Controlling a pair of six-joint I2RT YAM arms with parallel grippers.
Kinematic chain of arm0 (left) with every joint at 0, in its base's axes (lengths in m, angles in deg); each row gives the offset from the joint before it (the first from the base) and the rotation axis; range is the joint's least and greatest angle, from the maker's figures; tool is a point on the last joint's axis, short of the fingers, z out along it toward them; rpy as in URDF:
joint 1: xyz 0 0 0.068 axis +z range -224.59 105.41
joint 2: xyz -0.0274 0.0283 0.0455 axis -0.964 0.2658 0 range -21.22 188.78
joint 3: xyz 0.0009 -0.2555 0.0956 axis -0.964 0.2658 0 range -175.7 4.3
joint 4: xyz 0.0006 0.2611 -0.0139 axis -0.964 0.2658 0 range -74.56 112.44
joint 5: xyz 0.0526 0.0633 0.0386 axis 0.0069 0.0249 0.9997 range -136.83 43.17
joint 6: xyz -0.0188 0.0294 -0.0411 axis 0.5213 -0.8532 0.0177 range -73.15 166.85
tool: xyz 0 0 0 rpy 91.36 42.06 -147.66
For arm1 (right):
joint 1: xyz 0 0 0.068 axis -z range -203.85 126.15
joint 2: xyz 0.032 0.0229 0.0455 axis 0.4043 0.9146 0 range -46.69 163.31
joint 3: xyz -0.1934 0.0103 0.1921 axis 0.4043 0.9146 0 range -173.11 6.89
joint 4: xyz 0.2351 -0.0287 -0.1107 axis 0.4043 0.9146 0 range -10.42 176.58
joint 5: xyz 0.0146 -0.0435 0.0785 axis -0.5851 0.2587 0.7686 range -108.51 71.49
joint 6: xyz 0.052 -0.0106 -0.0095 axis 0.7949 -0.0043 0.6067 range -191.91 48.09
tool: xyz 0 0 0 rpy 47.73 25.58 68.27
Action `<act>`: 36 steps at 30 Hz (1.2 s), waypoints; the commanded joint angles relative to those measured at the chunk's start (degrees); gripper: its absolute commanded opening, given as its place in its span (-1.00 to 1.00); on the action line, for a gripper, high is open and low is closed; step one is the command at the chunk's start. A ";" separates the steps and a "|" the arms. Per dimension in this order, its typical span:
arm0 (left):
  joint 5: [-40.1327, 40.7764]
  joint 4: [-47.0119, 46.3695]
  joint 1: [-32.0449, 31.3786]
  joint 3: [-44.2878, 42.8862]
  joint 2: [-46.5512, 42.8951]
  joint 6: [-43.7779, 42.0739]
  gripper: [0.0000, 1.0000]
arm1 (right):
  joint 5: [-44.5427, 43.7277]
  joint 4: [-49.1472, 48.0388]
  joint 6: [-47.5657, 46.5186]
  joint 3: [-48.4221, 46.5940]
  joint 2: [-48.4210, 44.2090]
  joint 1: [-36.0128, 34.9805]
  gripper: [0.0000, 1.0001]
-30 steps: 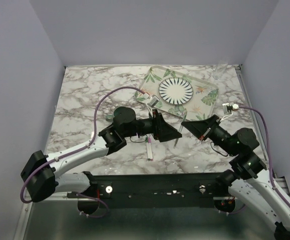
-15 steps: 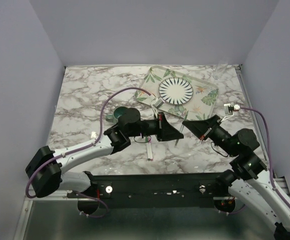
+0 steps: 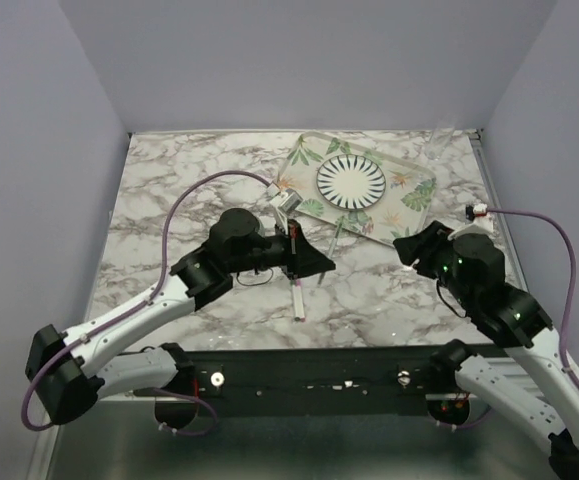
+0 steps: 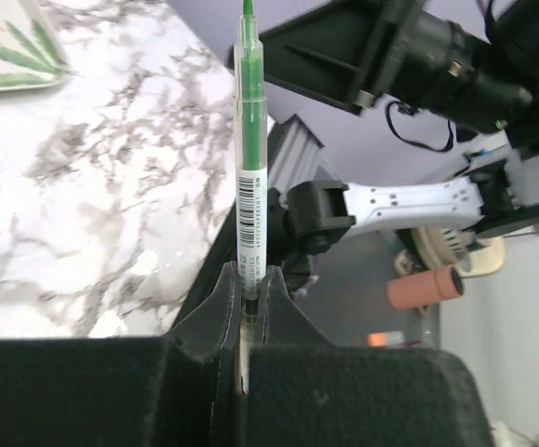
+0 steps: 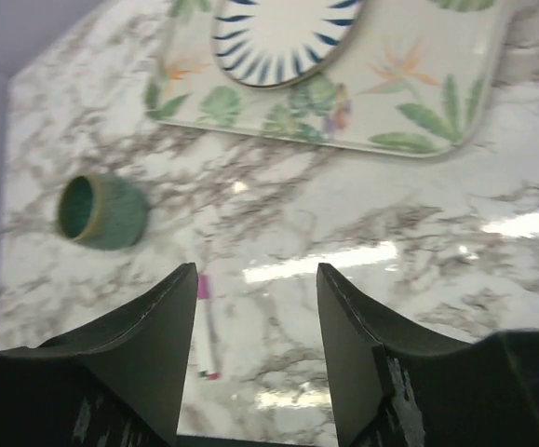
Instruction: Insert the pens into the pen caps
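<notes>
Left gripper point(image 4: 248, 279) pinching green pen point(image 4: 251, 158) tightly; right gripper point(image 5: 256, 275) hanging wide open, empty; pink pen point(image 5: 207, 335) lying on marble table point(image 5: 437, 279).

Bright even light, glare on marble point(image 5: 320, 263).

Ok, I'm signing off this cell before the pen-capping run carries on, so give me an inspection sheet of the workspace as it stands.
Surface: marble-pattern table top, with some glare patches.
Job's things: green pen gripped at its back end, green tip bare; pink-ended pen lying flat on the marble; no loose cap made out.
Clutter: green cup standing upright; leaf-print tray carrying a striped plate.
Grippers: left gripper shut on the green pen; right gripper open and empty, above the marble.
Cables: a purple cable loops off each arm, away from the pens.
Surroundings: plain pale walls on three sides.
</notes>
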 commanded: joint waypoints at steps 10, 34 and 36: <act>27.28 26.33 0.52 -0.25 -17.84 -26.47 -1.00 | -6.22 -5.39 -38.59 1.41 20.94 7.88 0.18; 35.53 16.66 0.61 8.98 -31.56 -31.13 -1.00 | 18.22 5.05 -81.45 -2.10 33.25 17.10 0.14; 37.99 15.96 0.61 9.68 -32.61 -31.39 -1.00 | 20.15 6.02 -82.76 -2.81 33.26 18.07 0.05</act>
